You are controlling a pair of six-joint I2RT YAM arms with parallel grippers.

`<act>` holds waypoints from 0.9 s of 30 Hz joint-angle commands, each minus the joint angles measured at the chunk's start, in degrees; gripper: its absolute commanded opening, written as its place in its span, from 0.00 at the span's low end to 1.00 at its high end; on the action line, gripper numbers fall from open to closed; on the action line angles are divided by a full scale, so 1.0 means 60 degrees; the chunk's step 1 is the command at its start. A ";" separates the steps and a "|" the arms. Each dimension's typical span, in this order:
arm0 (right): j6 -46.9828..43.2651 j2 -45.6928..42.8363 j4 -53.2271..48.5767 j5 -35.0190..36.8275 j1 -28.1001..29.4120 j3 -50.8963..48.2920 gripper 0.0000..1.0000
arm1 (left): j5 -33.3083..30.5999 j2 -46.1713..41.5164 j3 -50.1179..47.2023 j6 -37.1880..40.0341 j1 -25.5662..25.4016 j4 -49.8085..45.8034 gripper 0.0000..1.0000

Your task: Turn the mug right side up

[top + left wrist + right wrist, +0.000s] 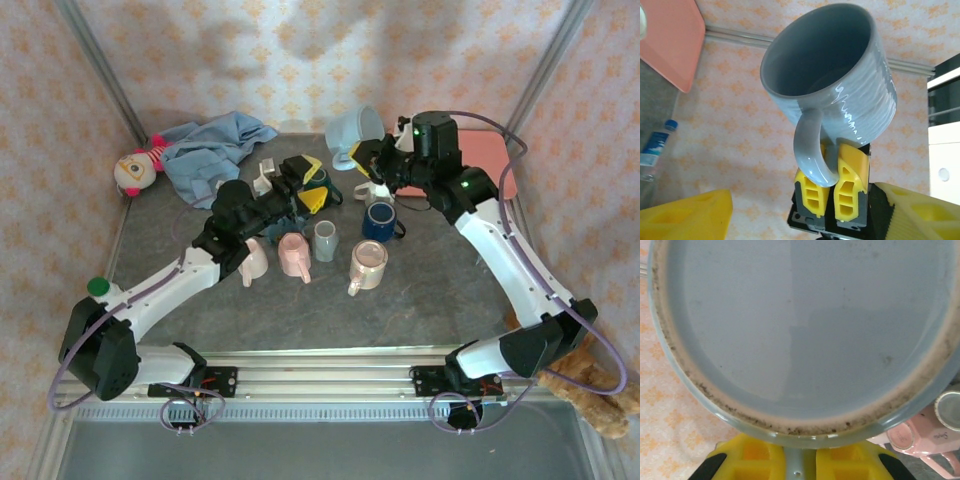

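Right pincer (832,162) is clamping the handle of the glossy pale-blue ceramic mug (840,90). This thin grip is risking a swivel toward six o'clock. Left pincer (318,183) is standing apart.

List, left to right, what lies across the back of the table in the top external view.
doll → blue cloth → light blue mug, lifted off the table → pink board

On table (450,300): cups (368,265); mug (355,130) aloft behind.
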 commanded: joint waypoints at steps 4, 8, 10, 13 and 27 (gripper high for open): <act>0.0208 -0.0195 0.1898 -0.0196 0.0116 -0.0079 0.00 | -0.0800 0.0315 0.0268 -0.0939 -0.0436 0.1085 0.67; 0.0393 -0.0264 0.2105 -0.0280 0.0152 -0.0260 0.00 | -0.1309 0.0348 0.0094 -0.1186 -0.0545 0.1431 0.62; 0.0421 -0.0339 0.2119 -0.0284 0.0176 -0.0381 0.00 | -0.1559 0.0413 -0.0018 -0.1340 -0.0559 0.1739 0.61; 0.0536 -0.0490 0.2214 -0.0299 0.0191 -0.0600 0.00 | -0.1822 0.0396 -0.0034 -0.1347 -0.0622 0.1800 0.59; 0.0680 -0.0765 0.2519 -0.0094 0.0222 -0.0848 0.00 | -0.1403 -0.0261 -0.0076 -0.1369 -0.0770 -0.0628 0.53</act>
